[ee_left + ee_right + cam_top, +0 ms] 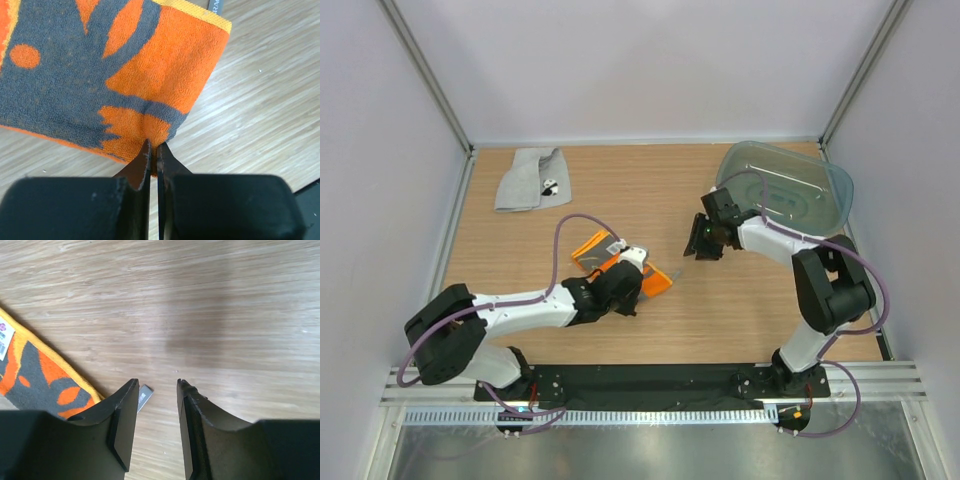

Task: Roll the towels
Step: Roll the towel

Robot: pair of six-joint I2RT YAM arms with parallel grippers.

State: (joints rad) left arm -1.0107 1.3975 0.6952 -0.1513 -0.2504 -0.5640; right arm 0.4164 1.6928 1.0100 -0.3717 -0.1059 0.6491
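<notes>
The orange towel, mid-table, looks soft and limp, best held where the left gripper pinches its hem, seemingly securely, while the right gripper hangs parted, empty.

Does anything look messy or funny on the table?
Nothing is spilled or broken. The grey towel sits rumpled at the far left corner, and the orange towel lies crooked mid-table, its edge pinched in the left claw.

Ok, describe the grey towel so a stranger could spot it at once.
Start at the wooden table and go to its far left corner. The grey towel lies there, loosely folded. Unlike the orange towel pinched in the left gripper, it is pale with a black-and-white patch.
</notes>
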